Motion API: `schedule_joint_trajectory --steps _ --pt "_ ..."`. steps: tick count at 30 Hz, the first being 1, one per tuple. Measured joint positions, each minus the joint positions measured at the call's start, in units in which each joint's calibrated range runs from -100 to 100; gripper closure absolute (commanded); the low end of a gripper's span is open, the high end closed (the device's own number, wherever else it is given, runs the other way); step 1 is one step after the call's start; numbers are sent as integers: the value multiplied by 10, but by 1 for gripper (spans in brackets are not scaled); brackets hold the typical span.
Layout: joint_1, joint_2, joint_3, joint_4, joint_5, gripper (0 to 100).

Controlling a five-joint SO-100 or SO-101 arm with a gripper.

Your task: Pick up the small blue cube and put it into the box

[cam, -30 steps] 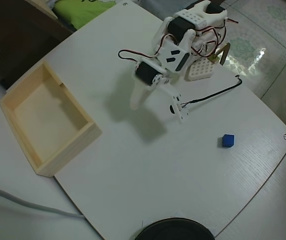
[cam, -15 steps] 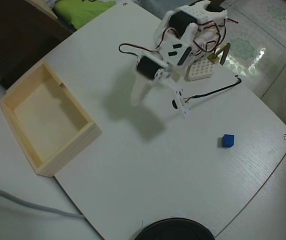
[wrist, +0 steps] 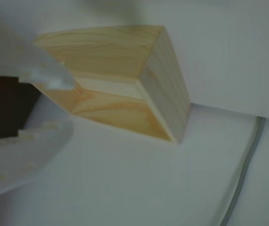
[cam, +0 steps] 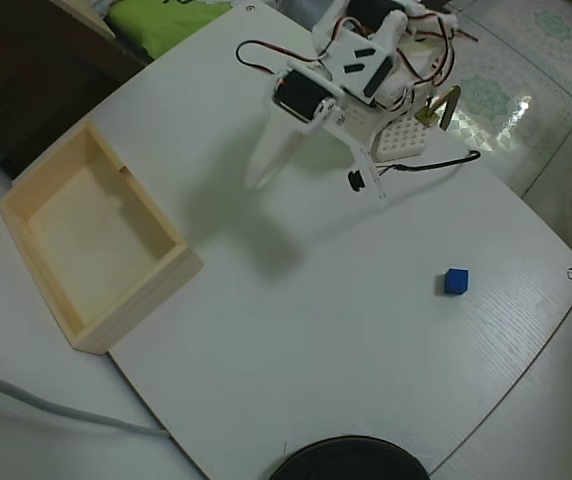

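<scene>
The small blue cube (cam: 455, 281) lies alone on the white table at the right of the overhead view; the wrist view does not show it. The box (cam: 142, 298), a shallow pale wooden tray, stands empty at the left edge. In the wrist view the box (wrist: 165, 94) is seen at an angle beyond the fingers. My gripper (cam: 316, 190) hangs over the table's upper middle, far from both the cube and the box. It is open. In the wrist view the gripper (wrist: 67, 106) has nothing between its two white fingers.
A small white perforated block (cam: 401, 140) sits by the arm's base, and a black wire (cam: 436, 165) runs from the gripper. A grey cable (cam: 46, 405) crosses the lower left, and the cable (wrist: 247, 165) also shows in the wrist view. A black round object (cam: 351, 462) is at the bottom edge.
The arm has drawn back toward the top of the overhead view, taking the open gripper with it. The cube and the box have not moved.
</scene>
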Motion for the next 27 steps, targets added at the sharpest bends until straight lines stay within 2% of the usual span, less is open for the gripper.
schedule_joint_trajectory --steps 6,18,27 --pt "0 145 -171 42 0 90" --pt "-8 358 -625 243 0 88" --pt "-122 374 -744 390 -1 88"
